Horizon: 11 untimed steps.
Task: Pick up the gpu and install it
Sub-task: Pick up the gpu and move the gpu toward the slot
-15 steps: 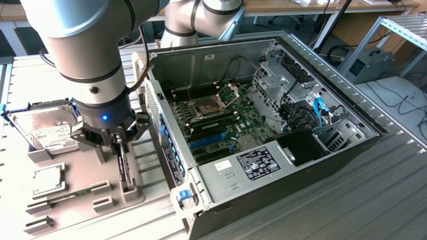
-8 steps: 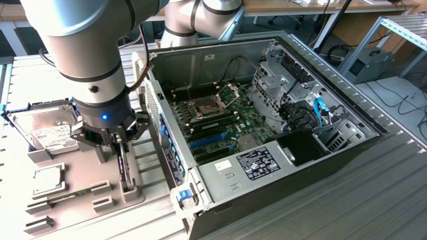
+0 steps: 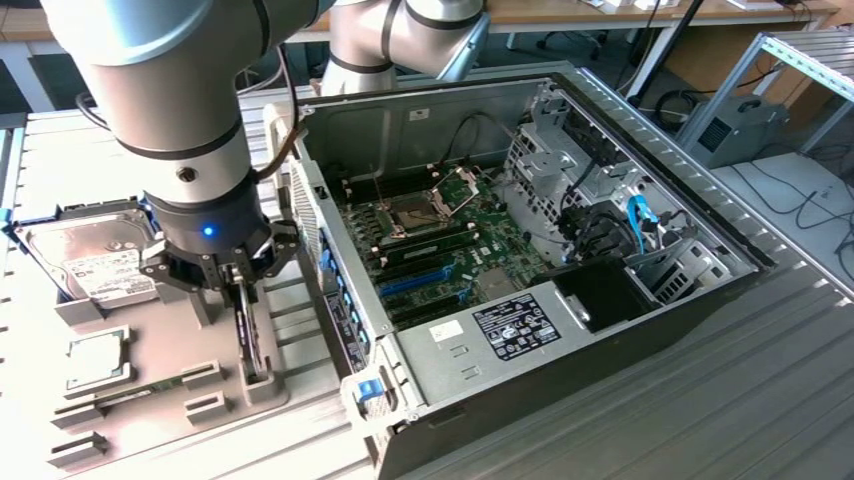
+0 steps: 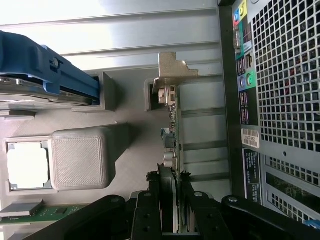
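Note:
The gpu [image 3: 247, 340] stands on edge in a slot of the grey fixture tray [image 3: 147, 325], to the exterior view's left of the open computer case [image 3: 694, 230]. My gripper [image 3: 238, 288] hangs straight down over it, with its black fingers [image 4: 150, 210] pressed against both faces of the card's upper edge. In the wrist view the gpu [image 4: 173, 127] runs away from the gripper [image 4: 171, 202] as a thin edge that ends in its silver bracket [image 4: 172, 70]. The card's lower edge still sits in the grey holder.
On the tray lie a hard drive [image 3: 96, 258] in a blue carrier, a processor chip [image 3: 94, 360] and a memory stick [image 3: 127, 398]. The case's perforated rear panel [image 4: 287, 90] stands close beside the card. Inside the case are the motherboard's blue slots [image 3: 414, 285] and a power supply [image 3: 514, 330].

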Available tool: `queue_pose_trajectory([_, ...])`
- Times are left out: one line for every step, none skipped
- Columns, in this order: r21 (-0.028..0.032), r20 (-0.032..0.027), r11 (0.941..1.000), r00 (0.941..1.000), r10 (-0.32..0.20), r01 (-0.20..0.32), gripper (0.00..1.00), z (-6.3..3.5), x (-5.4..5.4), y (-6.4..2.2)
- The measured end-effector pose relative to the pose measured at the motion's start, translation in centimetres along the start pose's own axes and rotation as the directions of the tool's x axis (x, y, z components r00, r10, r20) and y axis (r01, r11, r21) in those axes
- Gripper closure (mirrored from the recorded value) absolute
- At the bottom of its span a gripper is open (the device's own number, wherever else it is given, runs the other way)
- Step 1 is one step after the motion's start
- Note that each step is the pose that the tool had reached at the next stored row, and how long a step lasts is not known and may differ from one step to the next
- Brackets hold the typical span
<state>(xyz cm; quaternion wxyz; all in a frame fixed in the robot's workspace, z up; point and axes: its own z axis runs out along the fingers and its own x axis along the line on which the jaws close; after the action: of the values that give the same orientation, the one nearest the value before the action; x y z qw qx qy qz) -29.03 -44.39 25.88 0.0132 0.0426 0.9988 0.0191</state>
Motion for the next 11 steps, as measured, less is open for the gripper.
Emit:
queue_pose_trajectory([0.0001,-0.0001,1.0000,1.0000,0.000,0.000,0.73,-0.04,0.00,0.00])
queue_pose_trajectory([0.0001,-0.0001,1.0000,1.0000,0.000,0.000,0.73,-0.08,0.00,0.00])
queue_pose_trajectory([0.0000,0.0000,1.0000,1.0000,0.000,0.000,0.73,-0.11,-0.01,0.00])
queue_pose_trajectory([-0.0003,0.0001,1.0000,1.0000,0.000,0.000,0.73,-0.11,0.00,0.01])
queue_pose_trajectory([-0.0003,0.0000,1.0000,1.0000,0.000,0.000,0.73,-0.13,0.00,0.01])
queue_pose_trajectory([-0.0003,-0.0001,1.0000,1.0000,0.000,0.000,0.73,-0.16,0.00,0.01])
queue_pose_trajectory([-0.0002,-0.0002,1.0000,1.0000,0.000,0.000,0.73,-0.20,-0.01,0.01])
queue_pose_trajectory([-0.0002,-0.0002,1.0000,1.0000,0.000,0.000,0.73,-0.26,-0.01,0.01])
queue_pose_trajectory([-0.0003,-0.0002,1.0000,1.0000,0.000,0.000,0.73,-0.41,-0.01,0.02])
queue_pose_trajectory([-0.0003,-0.0001,1.0000,1.0000,0.000,0.000,0.73,-0.49,-0.01,0.02])
queue_pose_trajectory([-0.0003,-0.0001,1.0000,1.0000,0.000,0.000,0.73,-0.54,-0.01,0.02])
